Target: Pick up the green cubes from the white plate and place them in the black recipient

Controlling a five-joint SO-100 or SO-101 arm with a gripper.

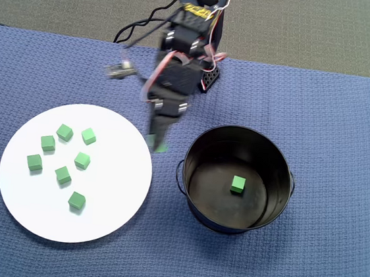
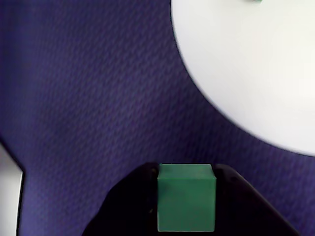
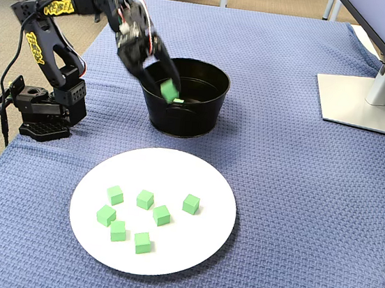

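In the wrist view a green cube [image 2: 186, 204] sits clamped between the black jaws of my gripper [image 2: 186, 172], which is shut on it. Seen from overhead, the gripper [image 1: 160, 142] hangs over the blue cloth between the white plate [image 1: 115, 171] and the black recipient [image 1: 266, 154]. In the fixed view the held cube [image 3: 167, 90] is raised at the pot's left rim [image 3: 181, 121]. One green cube [image 1: 238, 184] lies on the pot's bottom. Several green cubes [image 1: 62, 175] lie scattered on the plate [image 3: 195, 179].
The arm's base [image 3: 41, 115] stands at the cloth's edge with cables trailing off it. A monitor stand [image 3: 359, 101] sits on the far right of the cloth. A pale object [image 2: 10, 196] shows at the wrist view's lower left.
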